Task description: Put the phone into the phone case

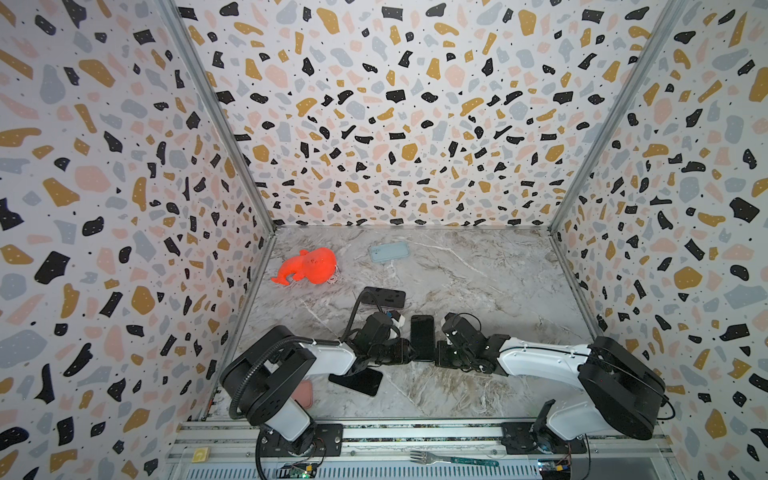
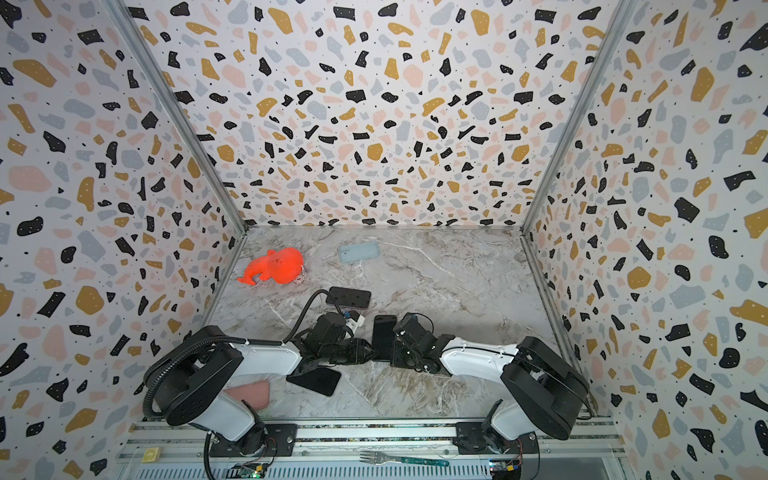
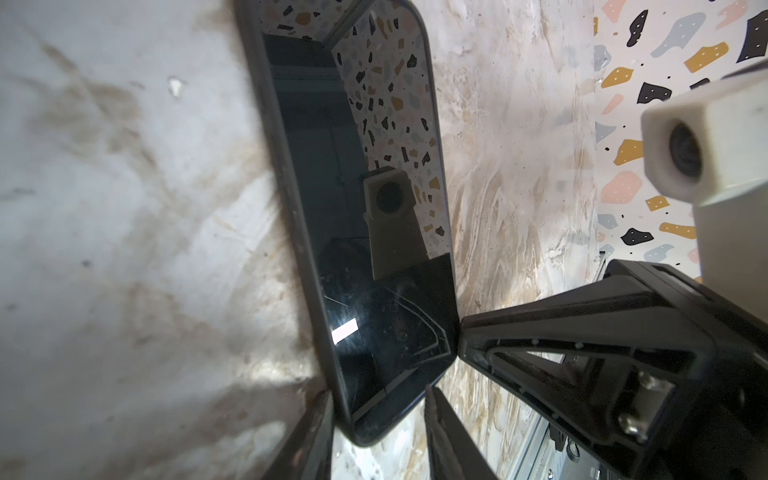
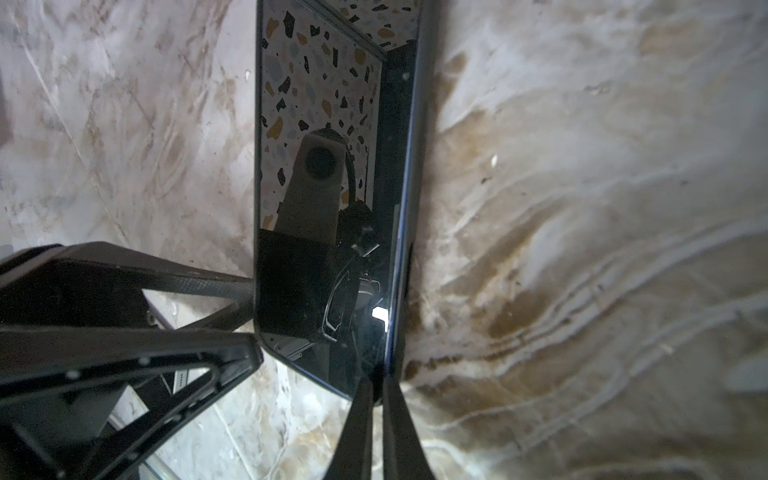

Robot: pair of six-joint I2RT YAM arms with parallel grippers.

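Note:
A black phone (image 1: 422, 336) lies screen up in the middle of the marble table, between my two grippers. A dark phone case holds it. The case rim (image 3: 282, 187) runs along one long side of the phone, and along the other side (image 4: 422, 124) a thin blue phone edge shows. My left gripper (image 3: 376, 399) straddles the near corner; one finger (image 3: 320, 428) lies against the case rim and the other is at the phone's near end. My right gripper (image 4: 377, 380) is shut, its tips against the other near corner. In both top views the left gripper (image 1: 409, 353) and right gripper (image 1: 438, 351) flank the phone's near end.
An orange toy (image 1: 307, 266) and a light blue case (image 1: 389, 252) lie at the back. A black device (image 1: 384, 297) sits just beyond my left wrist. Another black phone (image 1: 359, 380) and a pink case (image 2: 249, 395) lie under the left arm. A fork (image 1: 453, 459) rests on the front rail.

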